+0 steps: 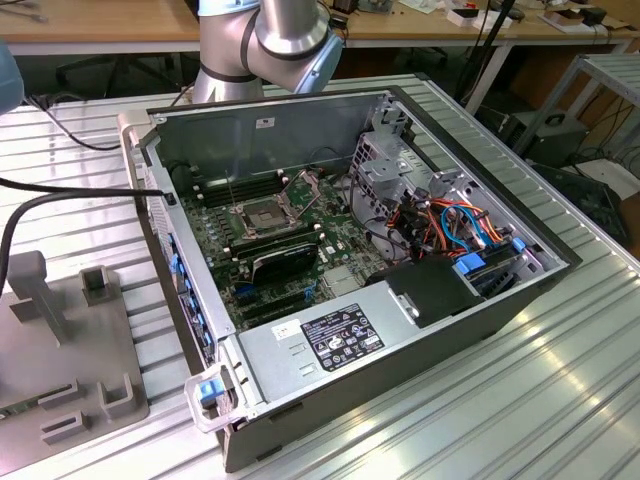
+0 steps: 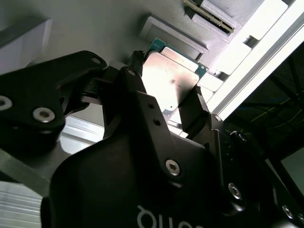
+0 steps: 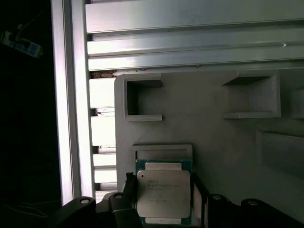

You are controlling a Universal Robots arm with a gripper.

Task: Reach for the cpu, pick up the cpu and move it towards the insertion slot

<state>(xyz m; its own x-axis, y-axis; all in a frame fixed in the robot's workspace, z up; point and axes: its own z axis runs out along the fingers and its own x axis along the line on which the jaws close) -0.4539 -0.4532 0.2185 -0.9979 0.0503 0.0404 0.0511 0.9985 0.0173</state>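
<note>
The cpu [image 3: 164, 194] is a thin square chip with a pale silver lid and a green rim. It is held just above a grey fixture plate [image 3: 213, 137] and its raised grey frame [image 3: 162, 151]. My gripper [image 3: 164, 195] straddles it, with a black finger [image 3: 128, 187] against one edge and the other finger against the opposite edge. The second wrist view shows the same grip: the cpu [image 2: 168, 78] sits between the gripper's [image 2: 166, 88] dark fingers. The insertion slot [image 1: 262, 215] is a silver-framed socket on the motherboard inside the open computer case [image 1: 400, 330], its metal plate hinged up.
The arm [image 1: 270, 40] rises behind the case. A black shroud [image 1: 285, 262] lies beside the socket. A grey power supply [image 1: 335, 338] and a drive cage with coloured cables [image 1: 440, 215] are also inside. A grey fixture plate [image 1: 60, 350] lies on the ribbed aluminium table [image 1: 520, 400].
</note>
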